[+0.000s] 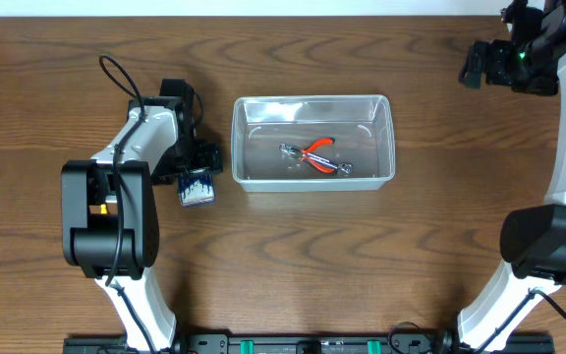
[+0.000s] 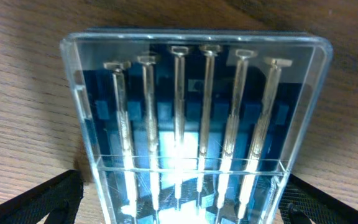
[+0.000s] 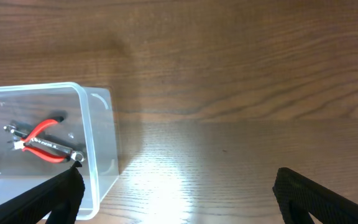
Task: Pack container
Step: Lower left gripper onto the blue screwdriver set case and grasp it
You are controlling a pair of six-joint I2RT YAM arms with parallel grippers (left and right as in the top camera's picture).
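At the middle of the wooden table (image 1: 411, 246) sits the clear container (image 1: 312, 100), holding red-handled pliers (image 1: 317, 152) and a silvery tool too small to identify. Just to its left, the left gripper (image 1: 199, 172) straddles a small blue case of screwdrivers (image 1: 197, 187), one finger on either side, though whether they press on it I cannot tell. Well away at the far right corner, the right gripper (image 1: 472, 67) hangs with its fingers spread wide and nothing between them.
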